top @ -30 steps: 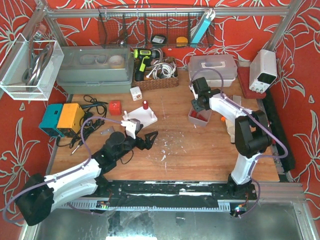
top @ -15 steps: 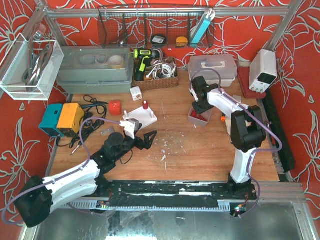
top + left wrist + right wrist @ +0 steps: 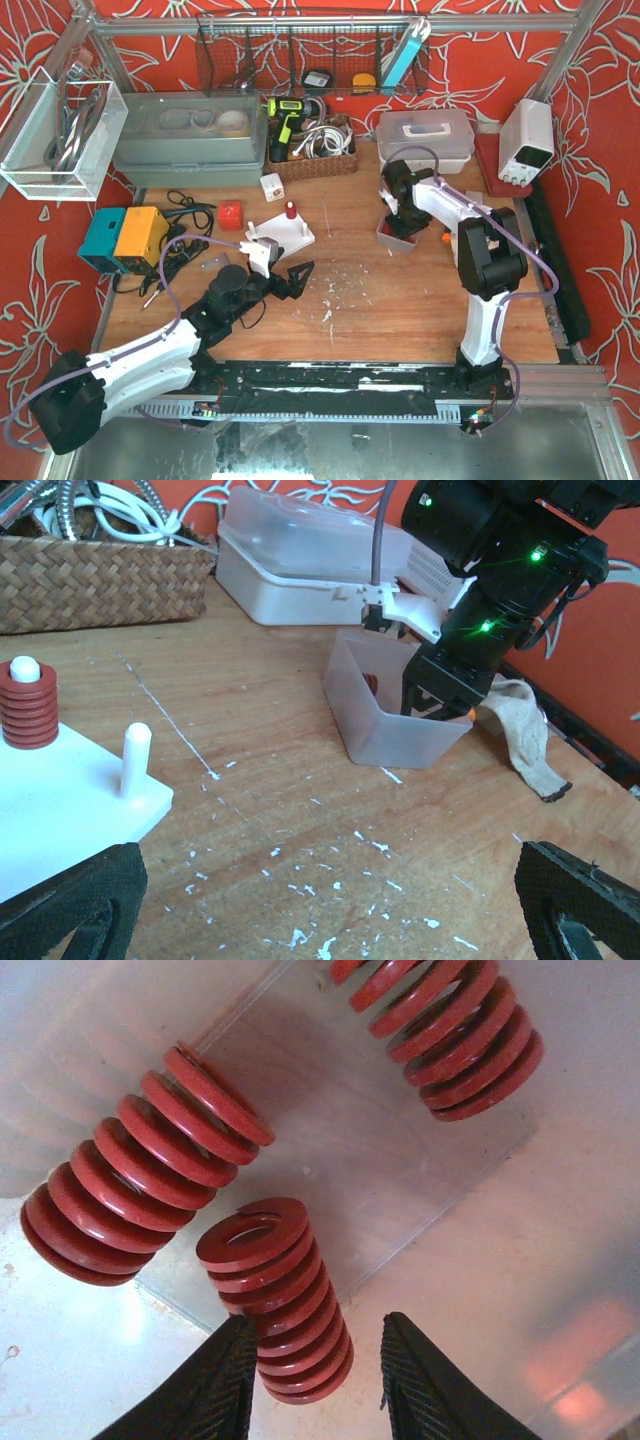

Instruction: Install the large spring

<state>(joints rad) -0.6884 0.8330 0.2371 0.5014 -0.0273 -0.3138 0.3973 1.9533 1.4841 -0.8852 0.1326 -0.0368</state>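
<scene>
**A:** What is hard to make out here?

**B:** From above, the right gripper (image 3: 398,225) covers the inside of the small translucent plastic bin (image 3: 385,237). From the left wrist its fingertips sink behind the bin's frosted wall. Only the right wrist camera sees inside, and there the top-edge red spring (image 3: 450,1035) is cut off by the frame.

**A:** And the left gripper (image 3: 325,910)?

**B:** Only its black pads (image 3: 70,900) show, at the bottom corners. The jaws are wide apart and hold nothing, left of the worktop's centre.

**A:** What lies around?

**B:** A flat white base plate (image 3: 60,810) carries a bare white peg (image 3: 135,755) and a ribbed red spring seated on a second peg (image 3: 28,702). A woven wicker basket (image 3: 90,580) stands at the back edge. A white lidded plastic box (image 3: 290,565) sits just behind the bin. White flecks (image 3: 300,880) litter the wood between plate and bin.

**A:** The large spring?

**B:** Three red coils lie on their sides in the bin, spread over its floor. The widest red coil spring (image 3: 140,1165) lies apart from the fingers. A narrower red coil spring (image 3: 275,1295) lies between the right jaws, which stand apart beside its lower end. I cannot tell whether they touch it.
</scene>
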